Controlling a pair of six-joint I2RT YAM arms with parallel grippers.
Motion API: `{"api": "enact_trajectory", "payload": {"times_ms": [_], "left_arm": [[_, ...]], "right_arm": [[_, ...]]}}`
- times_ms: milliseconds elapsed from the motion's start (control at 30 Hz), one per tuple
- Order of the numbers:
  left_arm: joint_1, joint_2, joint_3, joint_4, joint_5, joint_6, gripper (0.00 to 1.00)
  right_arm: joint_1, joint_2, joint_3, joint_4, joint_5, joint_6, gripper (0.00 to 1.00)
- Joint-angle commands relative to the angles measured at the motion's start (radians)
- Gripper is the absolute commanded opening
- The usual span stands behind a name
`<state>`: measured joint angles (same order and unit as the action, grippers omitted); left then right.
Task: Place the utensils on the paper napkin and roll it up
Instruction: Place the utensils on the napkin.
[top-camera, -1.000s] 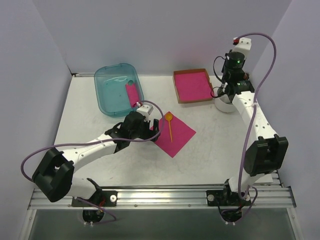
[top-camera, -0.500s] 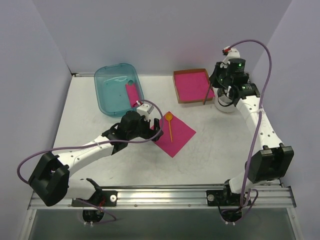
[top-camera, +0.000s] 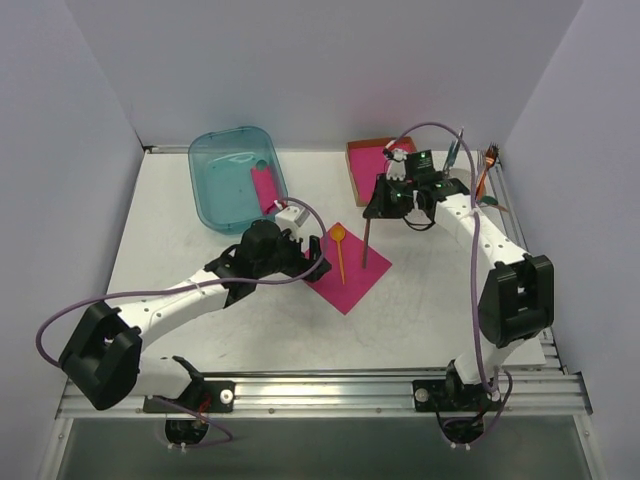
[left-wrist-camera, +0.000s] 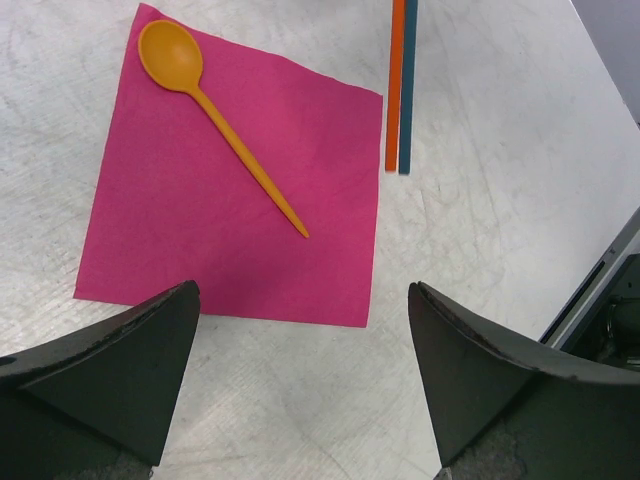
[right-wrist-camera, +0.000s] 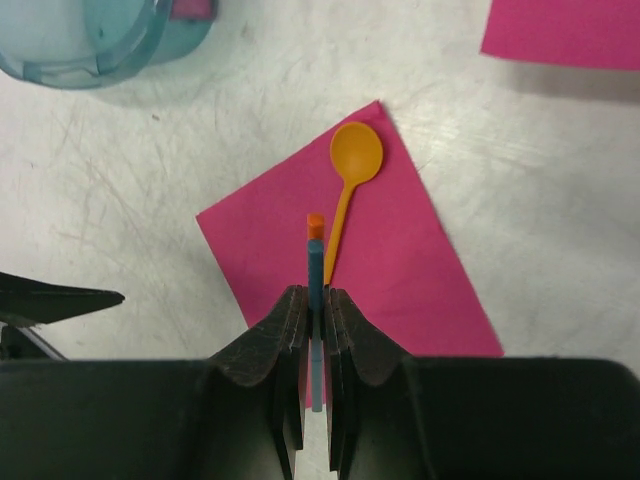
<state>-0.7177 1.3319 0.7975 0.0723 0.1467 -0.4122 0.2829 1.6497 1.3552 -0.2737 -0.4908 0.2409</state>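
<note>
Magenta-pink and thin, the square paper napkin (top-camera: 355, 285) lies flat about midway between the table's near and far edges, turned cornerwise. The small orange round-bowled spoon (top-camera: 340, 255) is already on it.

The step in hand, I judge, is bringing the second utensil. The right end effector (right-wrist-camera: 316, 308) is clamped on a thin teal-and-orange stick-like utensil (right-wrist-camera: 315, 250), which hangs upright over the napkin, just right of the spoon. The left end effector (left-wrist-camera: 302, 300) hovers by the napkin's left corner, fingers wide apart and holding nothing.

Next the sticks should be lowered and laid flat beside the spoon — parallel, not across it — before release. Rolling can then start from a corner.

The held piece looks like a pair of chopsticks: it shows as two thin plain sticks side by side, with no head. Whether its tip touches the paper cannot be told. No silver-grey fork shows anywhere. The right arm covers part of the brown cardboard tray of pink sheets (top-camera: 352, 170) at the far edge.
</note>
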Motion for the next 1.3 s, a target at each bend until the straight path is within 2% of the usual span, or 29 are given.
{"api": "enact_trajectory", "payload": {"times_ms": [0, 233, 500, 1133, 1267], "left_arm": [[0.044, 0.012, 0.014, 0.027, -0.004, -0.037, 0.94], [0.087, 0.027, -0.003, -0.026, -0.078, -0.082, 0.94], [0.087, 0.05, -0.001, -0.012, -0.058, -0.086, 0.94], [0.087, 0.13, 0.043, -0.055, -0.053, -0.08, 0.94], [0.087, 0.131, 0.043, -0.057, -0.056, -0.08, 0.94]], "right_arm": [[0.042, 0.048, 0.034, -0.041, -0.046, 0.011, 0.0], [0.085, 0.205, 0.122, -0.102, -0.052, 0.011, 0.0], [0.131, 0.341, 0.234, -0.189, 0.011, 0.006, 0.0], [0.185, 0.446, 0.292, -0.226, 0.038, 0.009, 0.0], [0.191, 0.469, 0.311, -0.225, 0.054, 0.014, 0.1]]}}
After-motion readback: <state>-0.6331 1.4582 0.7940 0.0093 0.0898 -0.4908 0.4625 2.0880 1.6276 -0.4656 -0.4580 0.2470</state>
